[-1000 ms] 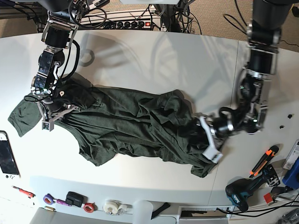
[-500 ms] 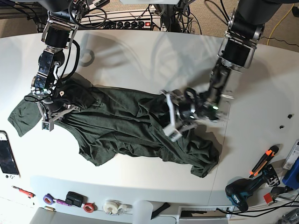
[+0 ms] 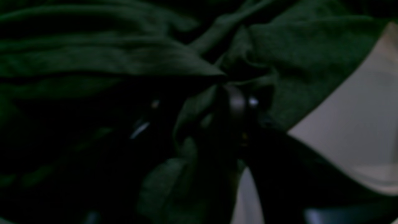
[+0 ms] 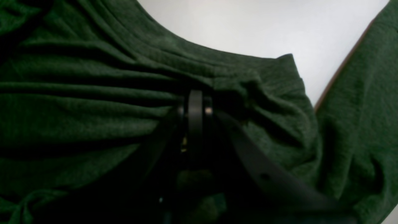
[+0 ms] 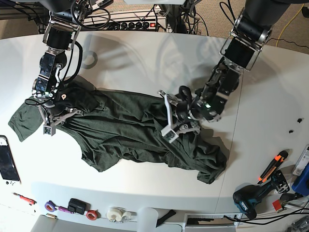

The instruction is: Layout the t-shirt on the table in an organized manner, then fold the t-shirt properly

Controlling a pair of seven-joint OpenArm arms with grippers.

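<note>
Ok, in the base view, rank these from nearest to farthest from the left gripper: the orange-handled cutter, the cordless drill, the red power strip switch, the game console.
Measured from the left gripper, at the middle of the t-shirt:
1. Red power strip switch, at the far edge behind the table.
2. Orange-handled cutter, near the table's right edge.
3. Cordless drill, front right; close to the cutter in distance, so this pair is nearly tied.
4. Game console, at the far left edge.

Matt wrinkly cloth t-shirt (image 5: 130, 130), smooth table (image 5: 145, 58)
</note>
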